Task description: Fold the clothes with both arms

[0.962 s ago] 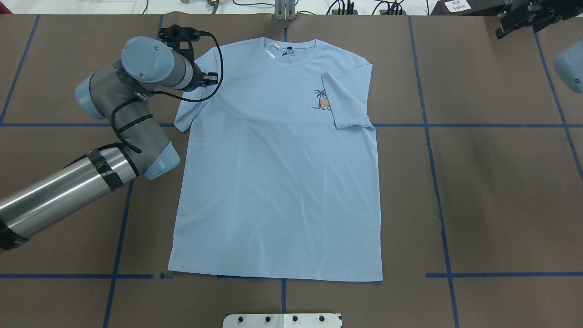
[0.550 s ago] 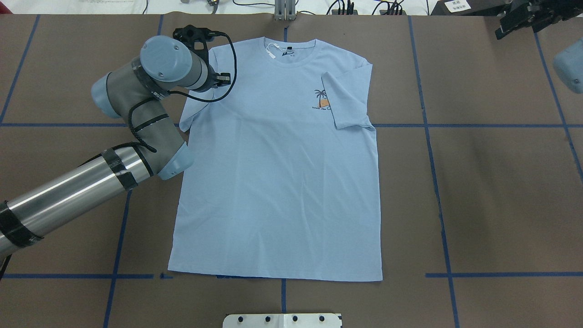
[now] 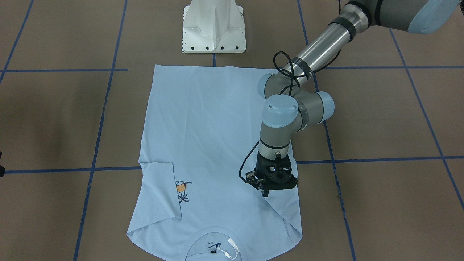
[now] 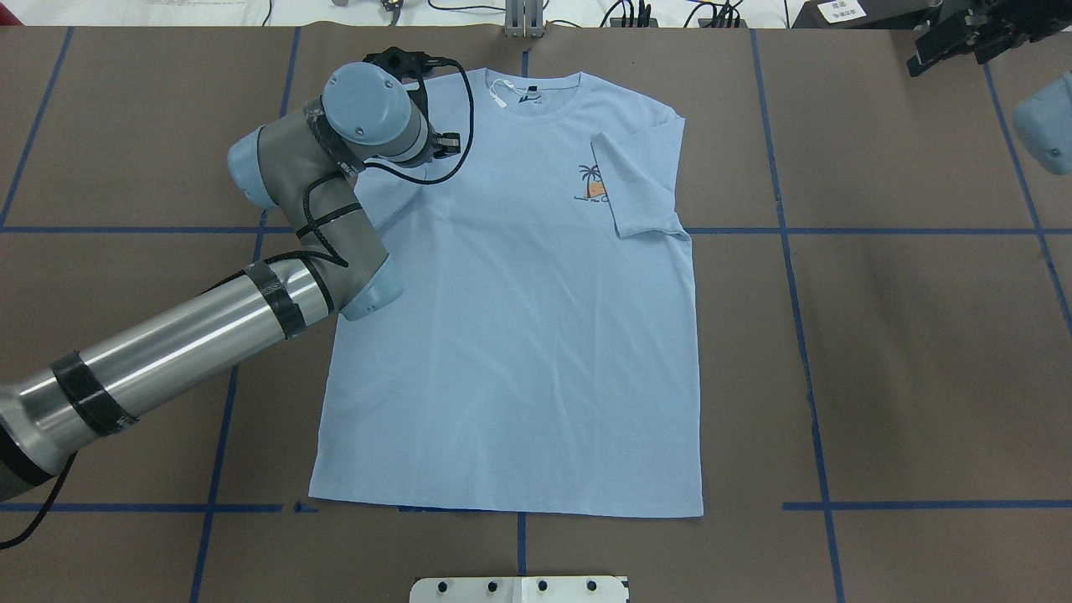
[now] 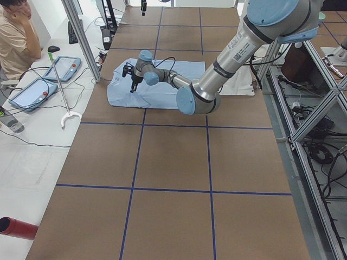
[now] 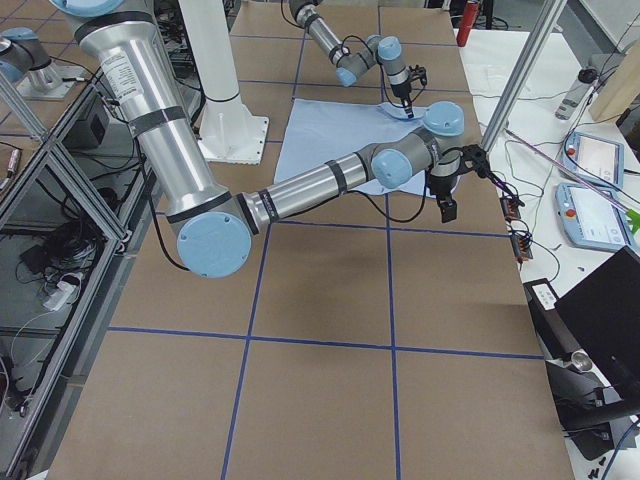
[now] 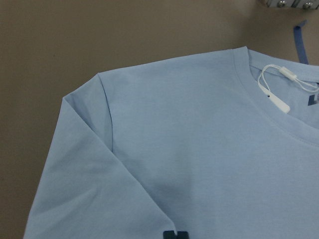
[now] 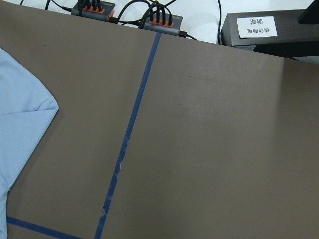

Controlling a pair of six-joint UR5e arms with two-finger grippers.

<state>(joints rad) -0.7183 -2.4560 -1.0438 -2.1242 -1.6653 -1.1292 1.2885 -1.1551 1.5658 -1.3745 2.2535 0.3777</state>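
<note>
The light blue T-shirt [image 4: 519,335] lies flat, face up, on the brown table, collar at the far edge. Its palm print [image 4: 593,182] is half covered by the sleeve folded inward on the robot's right side. A white tag [image 7: 274,84] hangs at the collar. My left arm [image 4: 167,352] reaches over the shoulder on the robot's left. My left gripper [image 3: 265,193] points down at a tilt, shut on that sleeve's fabric, which creases diagonally beneath it; the closed fingertips [image 7: 175,235] show in the left wrist view. My right gripper [image 6: 447,210] hovers off the shirt near the table's far right corner; its jaws are unclear.
The white pedestal base [image 3: 214,27] stands at the near edge. Power strips with cables [image 8: 124,15] and a black labelled box [image 8: 269,30] line the far edge. A person [image 5: 16,38] sits at a side desk with tablets [image 5: 62,67]. Blue tape [image 4: 787,251] grids the table.
My left arm has swung right over the shirt's shoulder, dragging the left sleeve inward over the body. The right arm has hardly moved.
</note>
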